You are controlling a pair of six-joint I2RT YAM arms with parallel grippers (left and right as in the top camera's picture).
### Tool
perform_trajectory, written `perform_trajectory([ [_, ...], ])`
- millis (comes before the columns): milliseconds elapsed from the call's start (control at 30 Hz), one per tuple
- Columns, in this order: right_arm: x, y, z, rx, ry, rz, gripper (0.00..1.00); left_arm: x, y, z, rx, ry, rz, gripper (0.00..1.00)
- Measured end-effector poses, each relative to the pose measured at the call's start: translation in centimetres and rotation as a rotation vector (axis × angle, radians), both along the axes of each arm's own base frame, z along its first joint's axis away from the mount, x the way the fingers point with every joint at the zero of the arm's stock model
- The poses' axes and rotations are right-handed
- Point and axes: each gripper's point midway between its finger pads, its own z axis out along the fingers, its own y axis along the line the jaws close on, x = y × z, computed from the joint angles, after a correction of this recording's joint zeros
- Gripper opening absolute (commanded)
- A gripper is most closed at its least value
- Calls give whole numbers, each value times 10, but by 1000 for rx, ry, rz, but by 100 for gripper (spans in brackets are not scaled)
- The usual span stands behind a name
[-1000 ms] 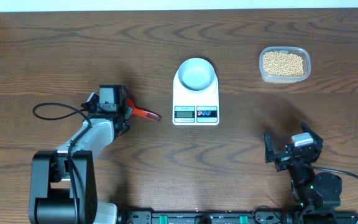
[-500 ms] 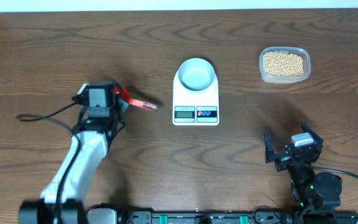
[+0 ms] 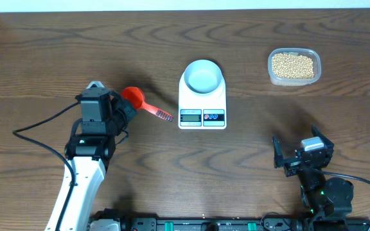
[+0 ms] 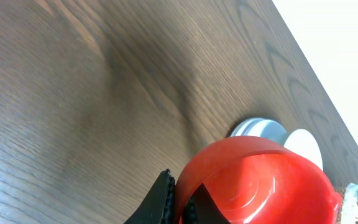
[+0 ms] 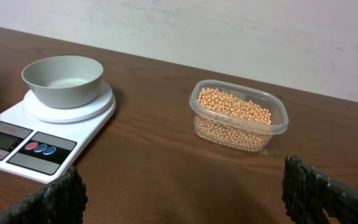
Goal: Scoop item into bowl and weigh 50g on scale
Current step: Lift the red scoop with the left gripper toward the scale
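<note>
Gripping a red scoop (image 3: pixel 134 97), the left gripper (image 3: pixel 124 110) is closed at 9 o'clock from the scale (image 3: pixel 202 117). The bowl (image 3: pixel 202 77) sits on the scale. Beans (image 3: pixel 292 64) fill a tub (image 3: pixel 271 76) at 2 o'clock. The right gripper (image 3: pixel 302 157), at 5 o'clock, gapes empty.

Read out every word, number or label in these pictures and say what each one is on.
Nothing here reads clearly.
On the scale, the display: digits too faint to read.
The buttons beside it: marks too small to read.
Handle of the red scoop: dark print, blurred.
</note>
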Motion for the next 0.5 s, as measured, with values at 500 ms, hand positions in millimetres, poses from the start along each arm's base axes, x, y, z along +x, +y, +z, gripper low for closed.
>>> perform_trajectory([
  [500, 0, 0, 0, 0, 0, 0, 99, -2, -27, 0, -41, 3, -63, 7],
])
